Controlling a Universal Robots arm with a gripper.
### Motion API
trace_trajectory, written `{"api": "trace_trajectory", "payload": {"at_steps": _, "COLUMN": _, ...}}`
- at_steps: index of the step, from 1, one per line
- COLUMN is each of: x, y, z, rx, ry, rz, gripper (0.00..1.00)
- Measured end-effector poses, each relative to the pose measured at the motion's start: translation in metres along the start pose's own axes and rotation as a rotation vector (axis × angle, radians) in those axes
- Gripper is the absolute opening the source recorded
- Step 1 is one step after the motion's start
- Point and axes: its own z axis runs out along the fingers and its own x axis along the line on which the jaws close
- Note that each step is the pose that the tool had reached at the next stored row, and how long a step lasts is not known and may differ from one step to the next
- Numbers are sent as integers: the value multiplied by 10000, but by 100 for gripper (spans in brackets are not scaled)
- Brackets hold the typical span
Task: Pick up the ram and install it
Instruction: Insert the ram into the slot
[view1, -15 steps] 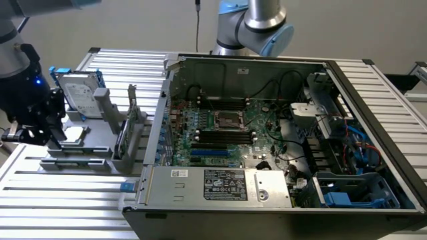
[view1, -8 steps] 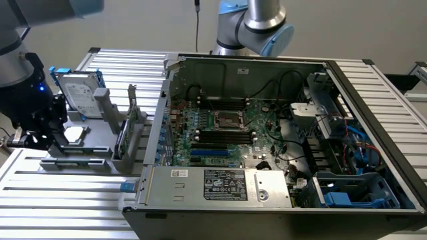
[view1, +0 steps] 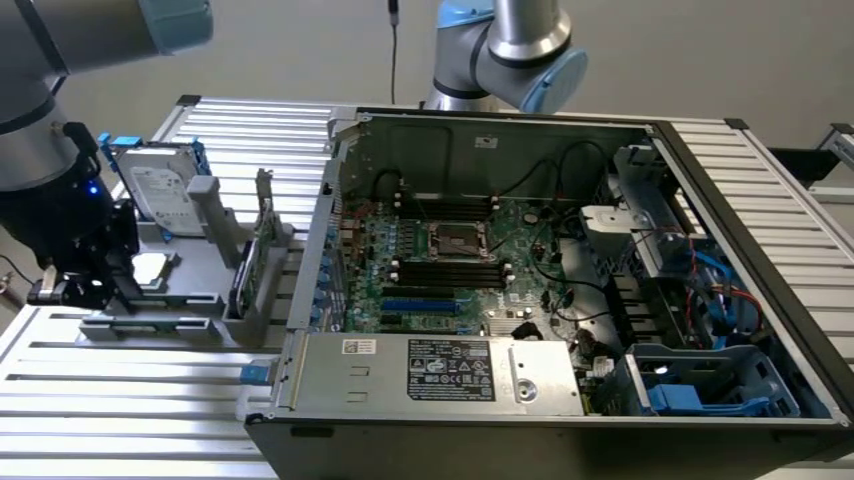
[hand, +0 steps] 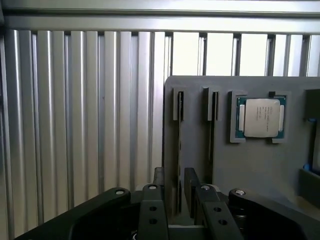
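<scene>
Ribbed aluminium slats form the counter (hand: 75, 125). It carries a flat grey plastic parts tray (hand: 250, 170) and, toward the exterior view's right, one open black-and-silver computer case (view1: 703, 200) with its green motherboard (view1: 534, 250) facing up.

The black two-fingered hand (hand: 178, 172) hangs over the tray's end at the exterior view's left, well apart from the case. The long, thin, dark green-black ram stick (hand: 179, 130) stands on edge in a groove of the tray. The fingers (hand: 161, 179) straddle it, one beside each flat face, part open with a sliver of gap on both sides, so nothing is gripped yet. The stick's long axis runs straight away from the hand along the groove, in line with the finger faces. Closing would therefore squeeze across its thin dimension (the sensible way to hold a board like this, I judge). How far along its length the fingers sit I cannot tell.

Counted:
- two grooves, each with a dark stick on edge, the second stick (hand: 214, 130) in the neighbouring one
- one square silver processor chip (hand: 261, 117) just beside that second groove
- one silver hard drive with blue rails (view1: 160, 195) farther along the tray
- two banks of black memory slots (view1: 447, 208) on the motherboard, flanking the processor socket (view1: 454, 240) (whether any is filled I cannot tell)
</scene>
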Motion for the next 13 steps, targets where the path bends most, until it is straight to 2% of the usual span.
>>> {"api": "trace_trajectory", "payload": {"at_steps": 13, "x": -7, "y": 6, "z": 237, "rx": 18, "ry": 7, "rz": -601, "gripper": 31}}
